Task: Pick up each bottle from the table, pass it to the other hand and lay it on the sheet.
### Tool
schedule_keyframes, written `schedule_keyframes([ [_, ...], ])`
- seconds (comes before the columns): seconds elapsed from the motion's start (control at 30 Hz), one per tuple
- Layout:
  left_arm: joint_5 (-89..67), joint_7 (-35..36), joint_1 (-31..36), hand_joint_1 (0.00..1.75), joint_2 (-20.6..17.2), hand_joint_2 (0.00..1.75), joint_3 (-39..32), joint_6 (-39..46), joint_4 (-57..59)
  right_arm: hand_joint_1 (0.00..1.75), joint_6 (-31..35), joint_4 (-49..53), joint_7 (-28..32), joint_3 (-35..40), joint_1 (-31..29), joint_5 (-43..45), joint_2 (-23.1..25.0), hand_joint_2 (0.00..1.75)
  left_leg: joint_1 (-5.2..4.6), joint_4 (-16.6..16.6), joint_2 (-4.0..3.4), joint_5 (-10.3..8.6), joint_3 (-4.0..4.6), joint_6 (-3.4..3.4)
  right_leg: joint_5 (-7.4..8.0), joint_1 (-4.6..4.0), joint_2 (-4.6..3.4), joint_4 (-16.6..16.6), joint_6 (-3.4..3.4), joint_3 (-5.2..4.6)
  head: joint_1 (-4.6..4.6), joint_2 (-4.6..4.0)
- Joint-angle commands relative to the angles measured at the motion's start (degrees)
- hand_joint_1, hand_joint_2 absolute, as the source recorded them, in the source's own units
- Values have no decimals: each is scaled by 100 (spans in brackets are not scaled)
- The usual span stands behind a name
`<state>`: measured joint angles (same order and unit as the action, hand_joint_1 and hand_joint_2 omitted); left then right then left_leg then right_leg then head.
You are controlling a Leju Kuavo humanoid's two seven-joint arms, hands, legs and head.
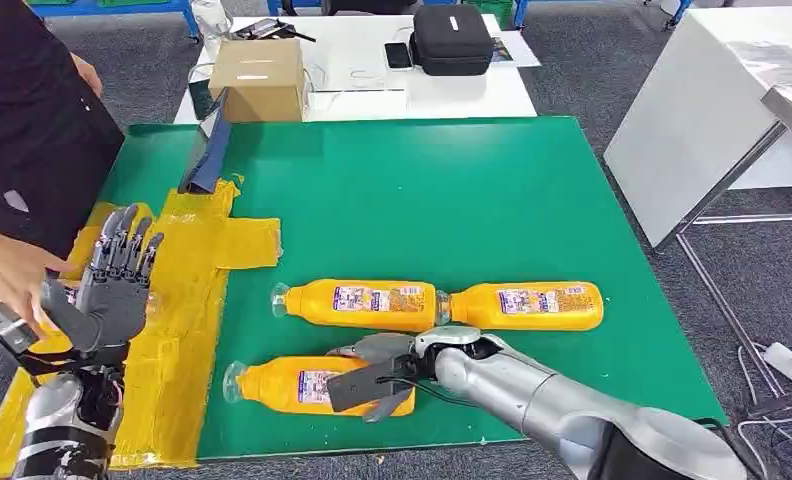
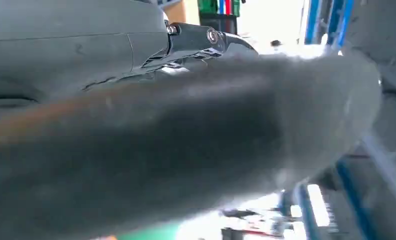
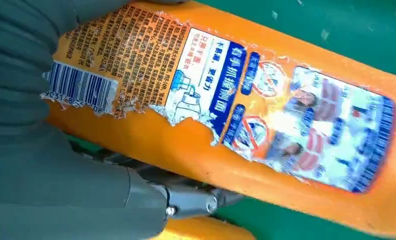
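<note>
At the far left a person in a dark top point(image 1: 32, 120) leans in, one bare hand point(image 1: 7, 275) reaching toward the robot's left hand point(image 1: 107, 290). That grey many-fingered hand is raised upright over the crinkled yellow plastic sheet point(image 1: 187, 300), fingers spread apart and holding nothing; in the left wrist view its grey thumb point(image 2: 186, 150) is a blur. The yellow sheet covers the left side of the green worktop point(image 1: 422, 200), running from the near edge up toward a dark blue flat object point(image 1: 207, 150) lying at the far left.

To the right of the sheet, near the front edge, the nearest orange plastic bottle with a printed label point(image 1: 292, 385) lies on its side on the green surface, clear cap end pointing left. The silver right arm comes in from the lower right and the right hand point(image 1: 382, 375) lies over this bottle's right half, fingers curled around it in a grip; the right wrist view shows the torn label and barcode point(image 3: 81, 87) just beside the grey thumb.

Farther back, two more orange bottles lie end to end in a row: the left one point(image 1: 357, 303) with its cap pointing left, the right one point(image 1: 527, 305) touching it.

Beyond the green surface stands a white table point(image 1: 452, 90) bearing a brown cardboard box point(image 1: 257, 75) and a black zipped case point(image 1: 452, 38).
</note>
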<state>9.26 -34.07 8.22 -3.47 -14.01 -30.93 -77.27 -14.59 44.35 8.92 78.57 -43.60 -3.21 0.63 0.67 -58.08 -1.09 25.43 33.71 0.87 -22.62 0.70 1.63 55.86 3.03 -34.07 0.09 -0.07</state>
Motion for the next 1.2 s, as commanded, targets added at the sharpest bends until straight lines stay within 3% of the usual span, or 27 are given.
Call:
schedule_keyframes([
  [0.03,468,315,-897,0,738,175,-567,-36,-1418,175,1347,3082,988,-3703,2687,587,-147,175,2,7,4,7,-5,0,-6,-1,-11,-8,-7,6,-2,0],
  [0.1,325,334,-1042,0,853,175,-532,79,-1678,175,1305,3961,872,-4296,3259,451,91,175,5,-1,9,18,9,-2,-18,-4,-11,0,-10,-4,-4,0],
  [0.2,275,452,-1051,0,900,175,-430,218,-1696,175,1308,4292,1038,-4639,3553,165,409,175,-2,-9,30,21,36,-2,-33,2,5,19,-15,-27,-4,0],
  [0.3,121,488,-1038,0,904,175,-274,332,-1710,175,1339,4288,1067,-4666,3542,35,484,175,-2,-5,36,6,78,-1,-17,2,20,8,-14,-63,-2,0],
  [0.67,9,524,-1209,0,884,175,265,293,-1928,175,1349,4087,1122,-4718,3403,-87,591,175,-6,6,36,7,58,-2,-18,6,10,1,-24,-52,-2,0],
  [0.9,-104,655,-1448,0,646,175,1496,231,-2186,175,1060,2968,719,-4217,2789,-296,788,175,-7,4,24,5,60,-2,-12,6,1,3,-20,-57,-5,0],
  [1.2,659,1040,-1242,0,280,175,2169,-195,-1787,175,530,1047,208,-2645,1586,-750,1042,175,-6,13,11,2,52,-8,-7,5,-15,2,-29,-56,-4,0],
])
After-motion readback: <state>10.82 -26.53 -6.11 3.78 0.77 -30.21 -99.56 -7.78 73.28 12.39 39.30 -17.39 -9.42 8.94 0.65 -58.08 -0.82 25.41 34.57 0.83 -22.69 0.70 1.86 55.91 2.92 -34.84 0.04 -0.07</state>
